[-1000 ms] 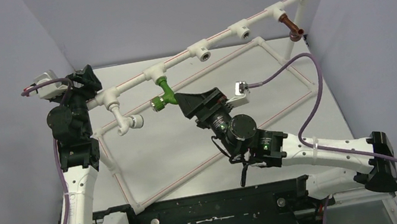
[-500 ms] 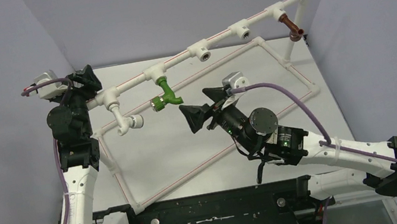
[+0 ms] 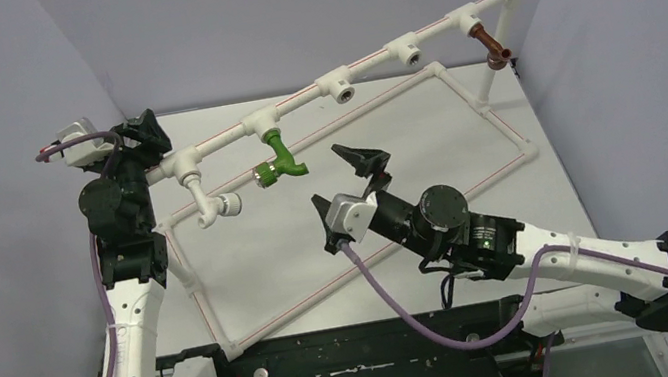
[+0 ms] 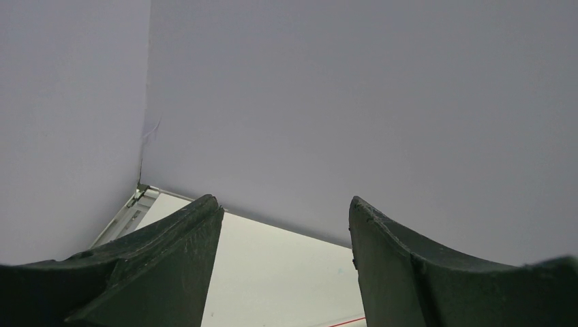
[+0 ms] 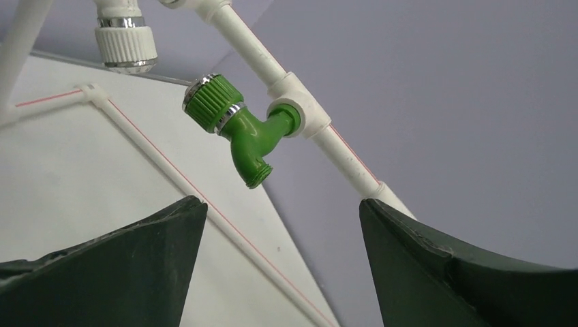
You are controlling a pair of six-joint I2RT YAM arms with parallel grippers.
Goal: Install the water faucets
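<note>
The green faucet point(image 5: 238, 129), at frame centre, looks light, stiff and slippery; I think its ribbed knob gives the best hold. The jaws of the right gripper point(image 3: 333, 176) and the left gripper point(image 4: 283, 211) stand spread, empty.

- The green faucet point(image 3: 277, 160) point(image 5: 238, 122) is bright green plastic with a bent body. Its stem is plugged into a tee socket point(image 5: 294, 102) on the upper rail point(image 3: 296, 103) of the white pipe frame, and it hangs below the rail. Its ribbed, silver-rimmed knob points left in the top view; the short, threaded spout points downward.
- The reddish-brown faucet point(image 3: 492, 44) sits in the last tee at the rail's far right end. It slants down and to the right, round end lowest.
- A white faucet point(image 3: 209, 204) hangs from the rail's left end; its ribbed, silver-rimmed knob point(image 5: 126, 42) shows in the right wrist view.
</note>
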